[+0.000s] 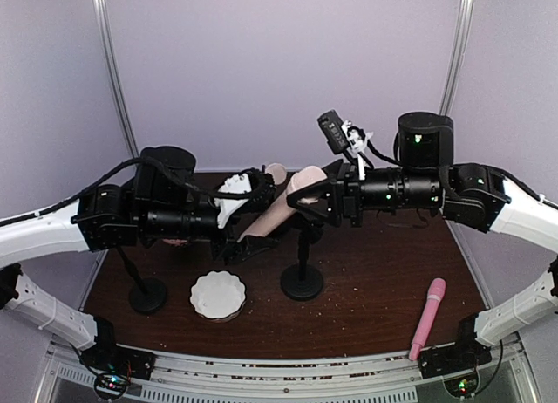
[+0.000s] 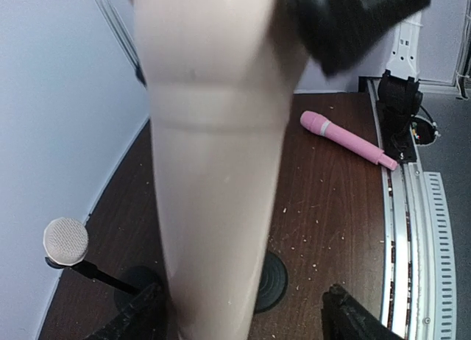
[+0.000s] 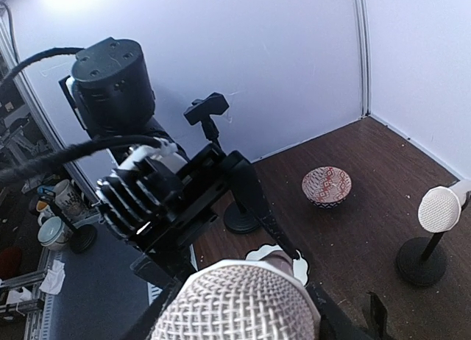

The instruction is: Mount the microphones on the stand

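A cream-peach microphone [image 1: 281,209] hangs tilted above the table, head up to the right. My right gripper [image 1: 307,196] is shut on its mesh head [image 3: 239,305]. My left gripper [image 1: 254,240] is open around the lower handle [image 2: 213,207], with a gap on the right side. The middle stand [image 1: 302,279] stands just below the microphone, its base [image 2: 274,280] showing behind the handle. A second cream microphone [image 3: 440,207] sits on a stand at the back [image 1: 275,170]. The pink microphone [image 1: 427,317] lies on the table at the front right [image 2: 346,136].
A white scalloped bowl [image 1: 218,295] sits at the front, left of the middle stand. A patterned bowl [image 3: 327,185] lies further back. Another black stand [image 1: 148,294] is at the left with an empty clip [image 3: 208,110]. White walls close in the table.
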{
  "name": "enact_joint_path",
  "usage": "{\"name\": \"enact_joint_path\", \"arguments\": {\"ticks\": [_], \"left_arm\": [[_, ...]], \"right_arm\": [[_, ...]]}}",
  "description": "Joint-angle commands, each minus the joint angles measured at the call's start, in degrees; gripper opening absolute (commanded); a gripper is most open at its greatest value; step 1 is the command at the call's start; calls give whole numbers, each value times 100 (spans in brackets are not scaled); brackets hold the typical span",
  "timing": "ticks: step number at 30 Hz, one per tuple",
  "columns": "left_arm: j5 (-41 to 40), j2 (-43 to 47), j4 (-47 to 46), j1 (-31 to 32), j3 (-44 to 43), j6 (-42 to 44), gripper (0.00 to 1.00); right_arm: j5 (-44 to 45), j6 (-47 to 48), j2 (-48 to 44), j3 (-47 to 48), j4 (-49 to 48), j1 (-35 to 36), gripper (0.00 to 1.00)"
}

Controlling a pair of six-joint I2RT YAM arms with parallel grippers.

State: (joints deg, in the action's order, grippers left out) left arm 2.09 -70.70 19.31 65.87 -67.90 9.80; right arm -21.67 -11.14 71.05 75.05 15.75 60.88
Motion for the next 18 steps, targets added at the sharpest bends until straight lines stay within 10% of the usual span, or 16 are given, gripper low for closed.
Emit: {"name": "enact_joint_path", "arguments": {"ticks": [1,18], "left_arm": [[492,201,-225,-118,338,-121,75],[1698,515,-898,-495,1102,-177,48]], "right_arm": [[-662,579,-329,267,123,-121,16],[-1361,785,-369,394,276,-182,15]]}}
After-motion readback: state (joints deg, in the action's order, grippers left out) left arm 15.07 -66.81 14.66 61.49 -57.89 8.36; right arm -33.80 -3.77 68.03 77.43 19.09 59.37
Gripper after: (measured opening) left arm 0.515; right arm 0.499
